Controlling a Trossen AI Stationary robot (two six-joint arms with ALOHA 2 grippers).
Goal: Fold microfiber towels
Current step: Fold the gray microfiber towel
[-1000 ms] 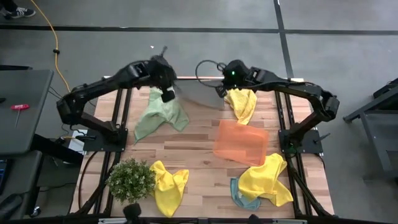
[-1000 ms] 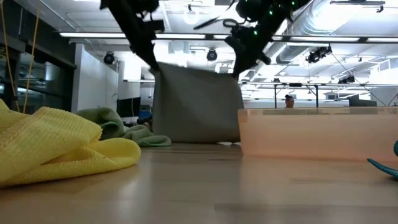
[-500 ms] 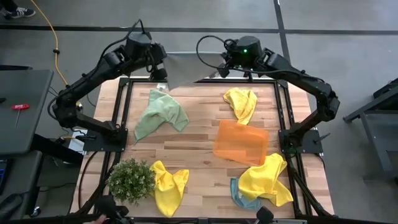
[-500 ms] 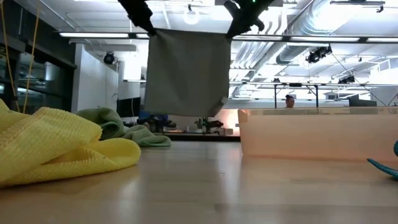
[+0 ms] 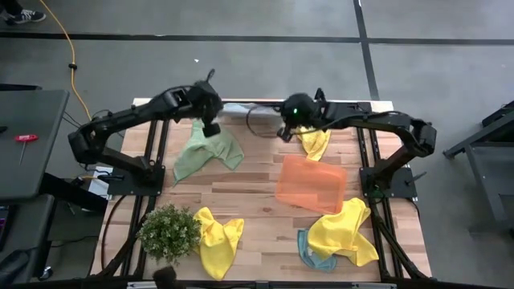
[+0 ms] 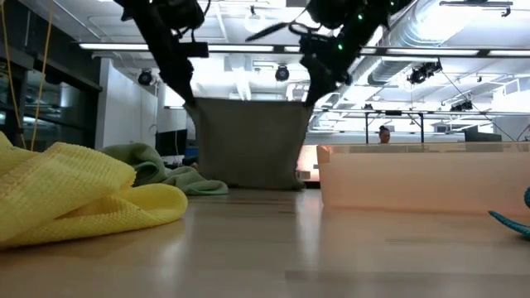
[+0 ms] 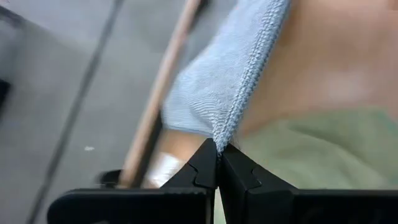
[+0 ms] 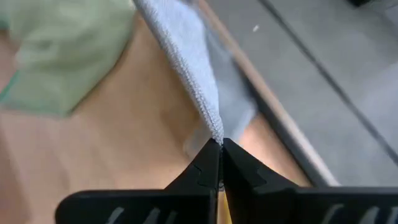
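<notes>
Grey-blue towel (image 6: 247, 142) stretched between 2 grippers at the far edge of the bench (image 5: 257, 189), hanging as a sheet with its bottom hem touching or nearly touching the wood in the low view. Left gripper (image 7: 217, 149) clenched on 1 top corner, right gripper (image 8: 221, 144) clenched on the other; both pinch only the stitched edge at the fingertips. Top edge runs straight from one gripper to the other, so long axis lies across the bench, parallel to its far edge, with the cloth falling directly below both. Neither arm nearer: a shared hold, corners level.

Judged step: laying the sheet flat, so the coming move likely calls for both grippers drawing toward the near side together, letting the hem anchor and the cloth spread.

Near the left gripper, just on the near side, a pale green towel (image 5: 206, 150) lies crumpled; near the right gripper, a yellow towel (image 5: 313, 138), with an orange tray (image 5: 312, 184) beyond. Risk, as a guess: the spreading sheet overlapping either neighbour.
</notes>
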